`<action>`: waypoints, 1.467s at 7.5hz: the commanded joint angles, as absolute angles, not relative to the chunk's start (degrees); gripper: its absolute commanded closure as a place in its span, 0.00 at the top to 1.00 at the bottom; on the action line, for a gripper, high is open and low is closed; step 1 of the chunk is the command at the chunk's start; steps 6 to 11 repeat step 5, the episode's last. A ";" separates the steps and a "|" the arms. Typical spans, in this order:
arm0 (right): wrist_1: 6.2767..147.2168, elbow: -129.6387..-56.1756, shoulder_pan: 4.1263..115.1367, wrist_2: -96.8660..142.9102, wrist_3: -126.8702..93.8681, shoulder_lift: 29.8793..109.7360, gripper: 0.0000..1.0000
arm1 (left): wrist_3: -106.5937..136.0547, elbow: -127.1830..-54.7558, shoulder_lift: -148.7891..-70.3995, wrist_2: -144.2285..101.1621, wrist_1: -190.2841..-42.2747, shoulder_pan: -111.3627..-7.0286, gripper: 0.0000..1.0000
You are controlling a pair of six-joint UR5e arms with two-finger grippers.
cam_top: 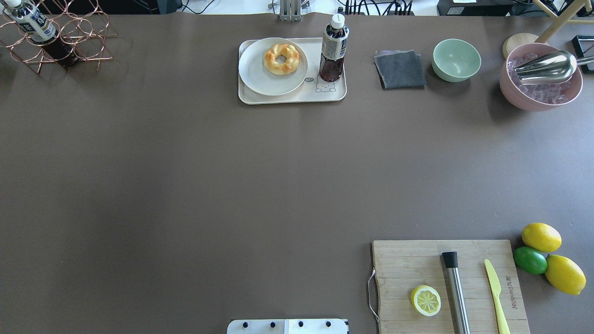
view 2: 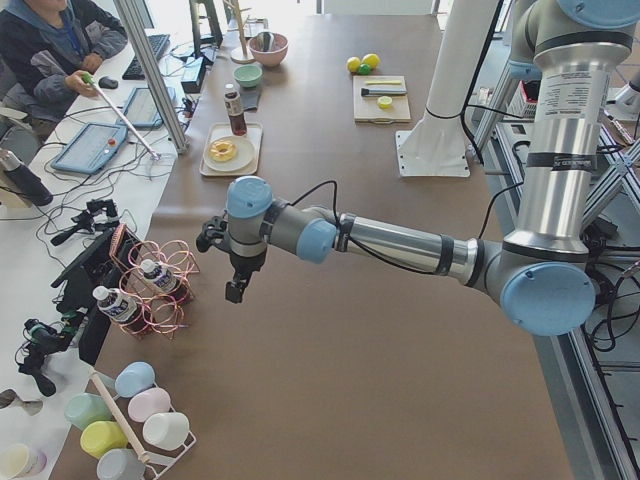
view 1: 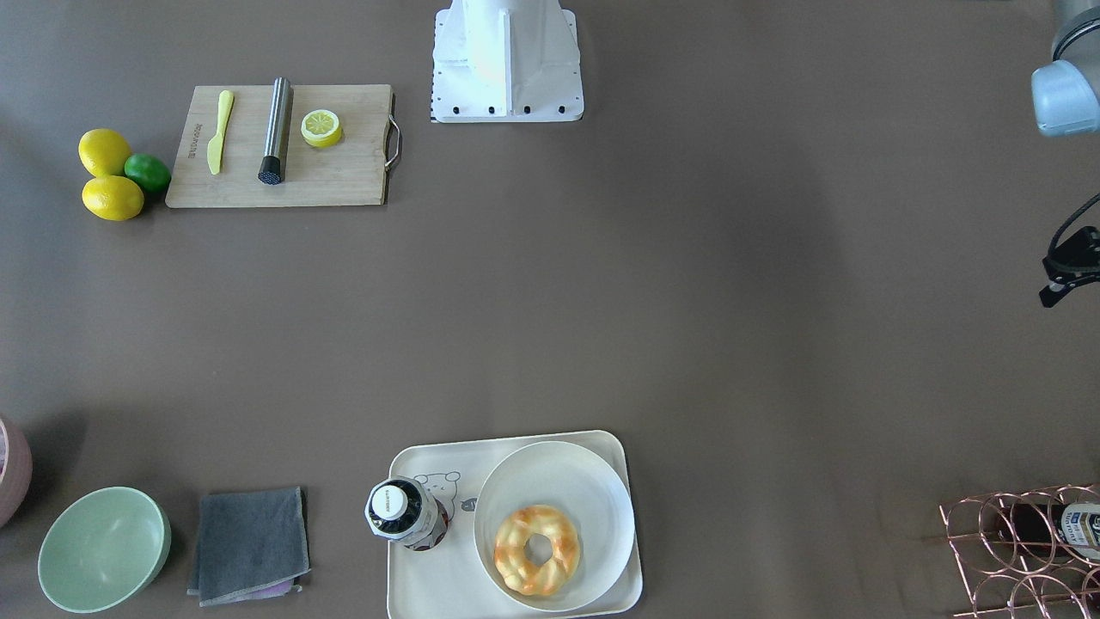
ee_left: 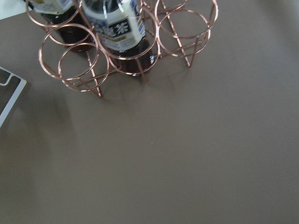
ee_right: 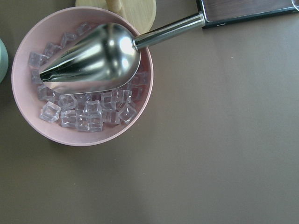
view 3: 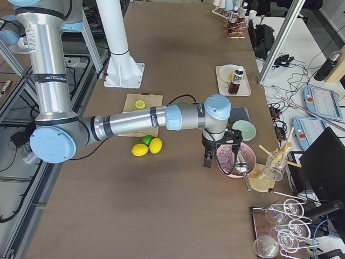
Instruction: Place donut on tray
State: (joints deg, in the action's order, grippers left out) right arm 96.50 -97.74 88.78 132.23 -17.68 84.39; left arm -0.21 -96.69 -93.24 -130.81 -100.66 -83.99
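Surface: a wide brown table point(view 1: 601, 301), plain and matte, with things set only along its edges.
Room: in the left side view a person point(view 2: 50, 50) sits at a desk with laptops beyond the far side of the table.
Donut: the donut point(view 1: 536, 550) lies flat on a round white plate point(view 1: 550, 468), hole upward.
Tray: the tray point(view 1: 412, 589) carries this plate, and a dark tea bottle point(view 1: 404, 513) stands upright on it just beside the plate, next to the bear drawing.
Left gripper: the left gripper point(view 2: 236, 288) hangs over the table near the copper wire rack point(view 1: 1014, 550), at the robot's left end. It is open.
Right gripper: the right gripper point(view 3: 207, 159) hangs near the pink bowl point(ee_right: 21, 100) of ice cubes with a metal scoop point(ee_right: 93, 58), at the right end. It is also open.
Donut and grippers: the donut is well apart from both, at the far edge of the table, between them.
Other things: a grey cloth point(view 1: 249, 542) and a green bowl point(view 1: 103, 550) lie beside the tray; a cutting board point(view 1: 344, 172) with a lemon half point(view 1: 321, 127) lies near the robot's base.
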 commanded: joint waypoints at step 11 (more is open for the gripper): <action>96.50 -101.51 91.05 132.45 -17.49 89.12 1.00 | -13.10 -98.17 -84.11 -134.56 -103.54 -94.04 0.98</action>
